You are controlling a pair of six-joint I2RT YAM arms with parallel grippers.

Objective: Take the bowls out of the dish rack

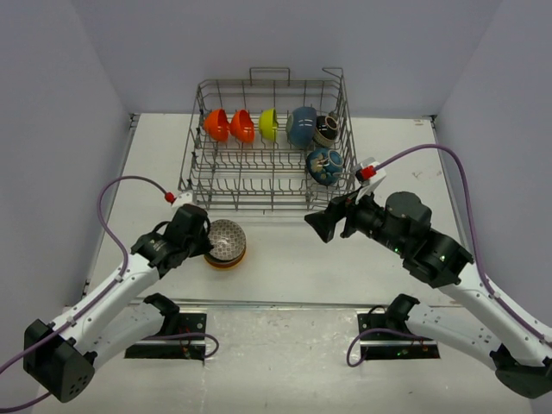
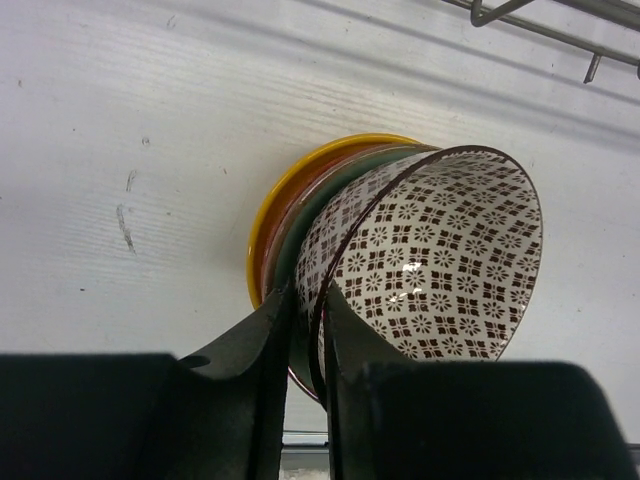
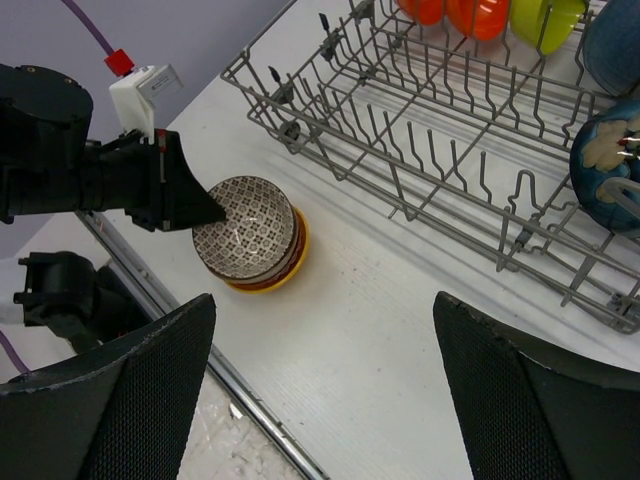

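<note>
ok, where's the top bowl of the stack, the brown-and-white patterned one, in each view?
Top external: patterned bowl left of centre, on the stack in front of the dish rack.
Left wrist: patterned bowl centre-right, large, mouth toward the camera; dish rack wires at top right.
Right wrist: patterned bowl left of centre; dish rack upper right.
Shared landmark: the dish rack.
</note>
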